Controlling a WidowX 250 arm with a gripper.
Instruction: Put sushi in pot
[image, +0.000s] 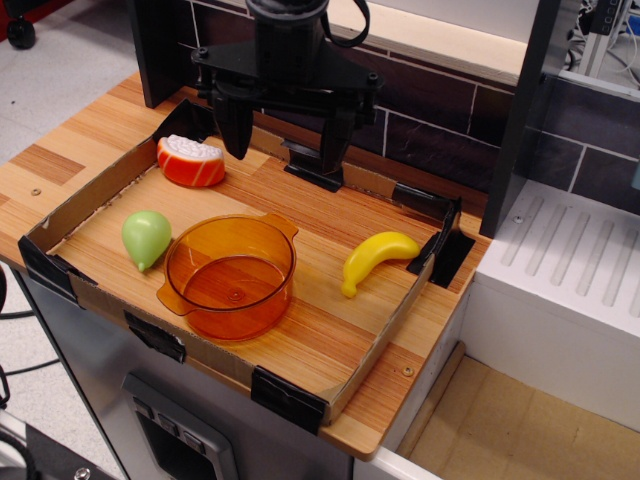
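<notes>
Sushi lying outside the empty pot while the claw is hanging wide apart above the tray's back edge.

The wooden table (60, 165) is carrying a shallow cardboard tray (105, 298) taped at its corners, and the black gripper (285, 145) is hovering over the tray's far side, its two fingers (236, 128) spread wide and gripping nothing. The orange see-through pot (230, 276) is sitting near the tray's front, holding nothing inside. The yellow banana (377, 258) is lying to its right, well apart. The sushi (191, 161) is resting in the tray's far left corner, rice side up, just beside the left finger. The green pear (146, 237) is lying to the left of the pot, close to the pot's rim.
</notes>
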